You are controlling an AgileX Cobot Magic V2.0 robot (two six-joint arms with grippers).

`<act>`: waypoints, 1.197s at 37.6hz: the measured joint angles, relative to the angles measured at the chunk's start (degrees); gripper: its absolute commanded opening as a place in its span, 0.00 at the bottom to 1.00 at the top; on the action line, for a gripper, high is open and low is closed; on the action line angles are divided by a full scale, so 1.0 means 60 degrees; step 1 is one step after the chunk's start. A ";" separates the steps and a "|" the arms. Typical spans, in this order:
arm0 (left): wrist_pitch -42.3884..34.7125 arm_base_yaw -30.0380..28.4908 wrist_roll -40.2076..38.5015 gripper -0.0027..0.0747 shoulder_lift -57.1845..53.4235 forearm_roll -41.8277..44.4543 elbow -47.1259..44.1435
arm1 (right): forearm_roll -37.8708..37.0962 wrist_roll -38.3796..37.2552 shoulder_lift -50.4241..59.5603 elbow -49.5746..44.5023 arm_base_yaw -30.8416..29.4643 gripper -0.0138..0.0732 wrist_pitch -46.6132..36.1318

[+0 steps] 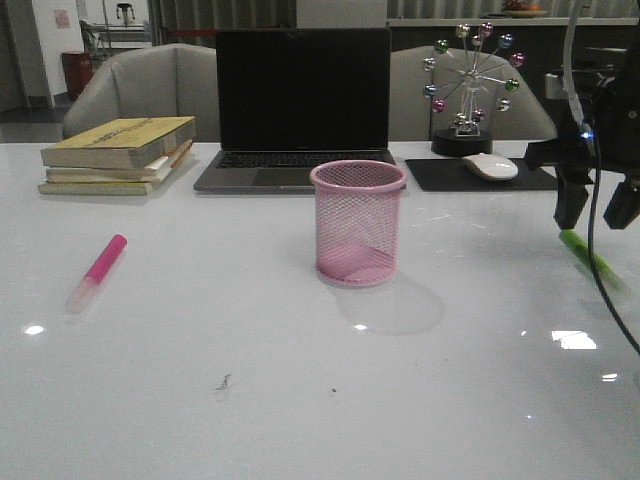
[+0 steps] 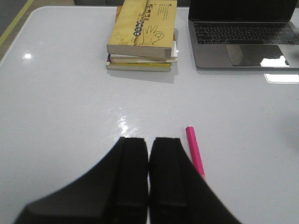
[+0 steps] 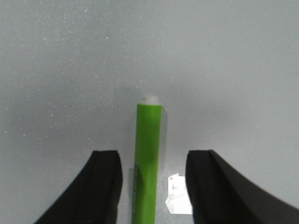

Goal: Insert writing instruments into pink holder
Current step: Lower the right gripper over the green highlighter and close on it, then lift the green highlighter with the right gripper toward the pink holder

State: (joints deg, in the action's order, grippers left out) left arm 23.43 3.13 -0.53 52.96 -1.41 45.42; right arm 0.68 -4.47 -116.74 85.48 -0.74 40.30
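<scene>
The pink holder [image 1: 357,222], a mesh cup, stands upright and empty at the table's middle. The magenta-pink marker [image 1: 97,270] lies flat at the left, pale cap toward the front. In the left wrist view that marker [image 2: 194,150] lies just beside my left gripper [image 2: 148,142], whose fingers are shut with nothing between them; the front view does not show this gripper. The lime green marker [image 1: 590,257] lies flat at the right. My right gripper [image 1: 595,218] hangs open just above it, and in its wrist view the green marker [image 3: 148,158] runs between the spread fingers [image 3: 106,186], untouched.
A laptop [image 1: 303,100] stands open behind the cup. A stack of books [image 1: 118,152] sits at the back left. A white mouse [image 1: 490,166] on a black pad [image 1: 440,175] and a ferris-wheel ornament [image 1: 472,85] are at the back right.
</scene>
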 measured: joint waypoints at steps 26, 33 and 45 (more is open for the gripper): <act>0.0000 0.0000 0.0000 0.20 0.0000 0.0000 0.0000 | 0.0000 0.0000 -0.0768 0.0159 0.0000 0.35 -0.0318; 0.0000 0.0000 0.0000 0.20 0.0000 0.0000 0.0000 | 0.0034 -0.0018 -0.0793 0.0206 0.0000 0.19 -0.0318; 0.0000 0.0000 0.0000 0.20 0.0000 0.0000 0.0000 | 0.0034 -0.0018 -0.0635 0.0121 0.0040 0.19 -0.0357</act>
State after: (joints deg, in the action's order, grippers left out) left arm 23.43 3.13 -0.53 52.96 -1.41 45.42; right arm 0.88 -4.58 -120.55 86.21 -0.50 38.16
